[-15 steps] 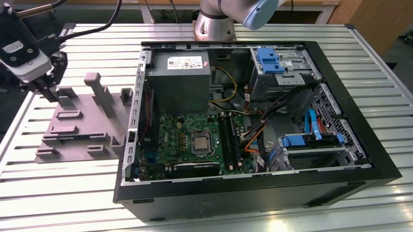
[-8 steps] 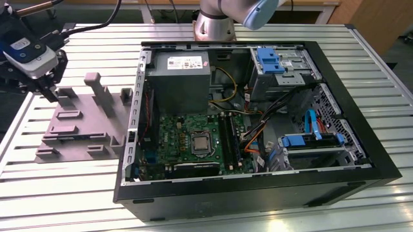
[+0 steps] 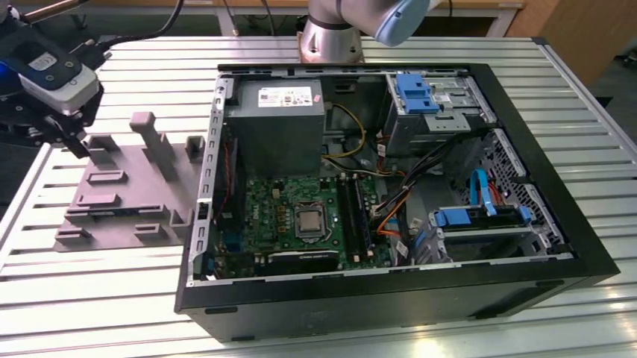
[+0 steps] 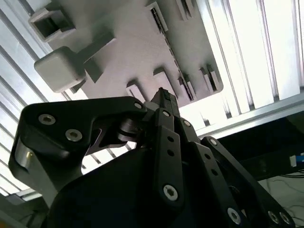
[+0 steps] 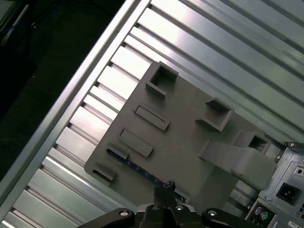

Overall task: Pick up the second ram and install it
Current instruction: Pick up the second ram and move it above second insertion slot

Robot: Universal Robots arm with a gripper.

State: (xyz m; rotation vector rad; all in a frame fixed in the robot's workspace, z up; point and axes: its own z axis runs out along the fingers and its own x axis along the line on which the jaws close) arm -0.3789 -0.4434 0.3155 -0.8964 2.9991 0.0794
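The second ram (image 5: pixel 138 167) is a thin dark strip with a bluish edge. It lies on edge in the low slots along one side of the grey moulded holder (image 3: pixel 130 195). My gripper (image 3: pixel 77 144) hangs over the holder's far end at the exterior view's left. In both wrist views its black fingertips (image 5: pixel 167 186) are pressed together with nothing between them. They hover well above the strip, apart from it. The second wrist view shows the gripper (image 4: pixel 164 97) from behind over the holder (image 4: pixel 123 52).
The open computer case (image 3: pixel 518 224) lies to the exterior view's right of the holder, with the silver power-supply box (image 3: pixel 277 119), the green motherboard (image 3: pixel 298 224) and its long black slots (image 3: pixel 350 216). A tall post rises from the holder. The slatted table's edge (image 5: pixel 71 104) is close by.
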